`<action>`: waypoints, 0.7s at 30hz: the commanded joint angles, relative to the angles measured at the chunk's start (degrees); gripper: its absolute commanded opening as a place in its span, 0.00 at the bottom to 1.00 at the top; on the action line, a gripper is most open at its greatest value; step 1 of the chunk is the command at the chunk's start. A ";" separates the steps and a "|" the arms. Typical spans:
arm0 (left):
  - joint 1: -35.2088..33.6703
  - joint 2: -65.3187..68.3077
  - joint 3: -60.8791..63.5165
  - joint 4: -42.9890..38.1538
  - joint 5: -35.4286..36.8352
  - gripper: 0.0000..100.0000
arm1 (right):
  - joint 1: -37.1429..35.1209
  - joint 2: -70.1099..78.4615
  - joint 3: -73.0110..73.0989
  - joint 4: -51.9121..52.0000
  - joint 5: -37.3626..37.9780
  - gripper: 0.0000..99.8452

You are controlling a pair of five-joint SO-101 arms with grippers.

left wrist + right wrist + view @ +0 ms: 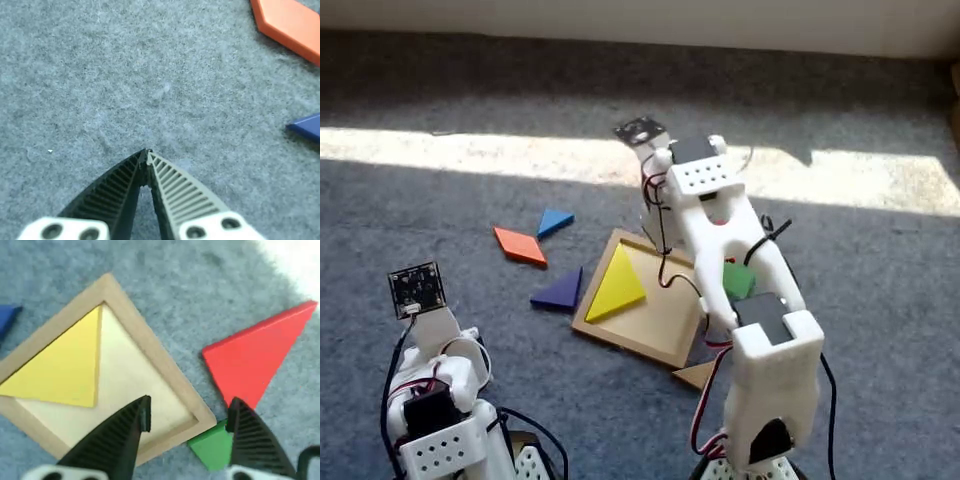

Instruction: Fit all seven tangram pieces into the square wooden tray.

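Grey carpet (440,200) under everything. High view: tray (632,344) sits skewed, one corner twd the arm bases. Yellow tri (612,285) lies inside it, long edge flat against the wall nearest navy tri (560,291), right-angle corner pointing at tray centre. Orange piece (520,246), a parallelogram, lies on carpet beyond navy tri, long axis diagonal to the tray's walls. Blue tri (555,221) is just beside its far end. Tan piece (695,376) pokes out at tray's near corner by R arm (720,240), which stretches along the tray's other side w/ green piece (738,280) partly under it. L arm (435,400) is well apart from tray.

R wrist view adds what that arm hides: red tri (255,360) on carpet near tray, not touching, one sharp tip pointing away from it. Green piece sits right at a tray corner. R gripper (190,410) has fingers spread wide, nothing between, above that corner.

L wrist view: L gripper (146,156) tips pressed together, holding nothing, over bare carpet. Orange piece and navy tri's tip lie well apart from it.
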 commanded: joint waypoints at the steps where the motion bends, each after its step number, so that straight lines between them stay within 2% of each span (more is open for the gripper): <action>1: -0.92 -1.45 0.57 -0.97 -0.09 0.01 | 2.51 1.63 -5.49 -2.51 -4.22 0.38; 15: -0.92 -1.45 0.57 -0.97 -0.09 0.01 | 3.74 21.41 -21.85 -4.09 -5.10 0.38; 21: -0.92 -1.45 0.57 -0.97 -0.09 0.01 | 4.70 22.99 -22.55 -0.84 -5.01 0.21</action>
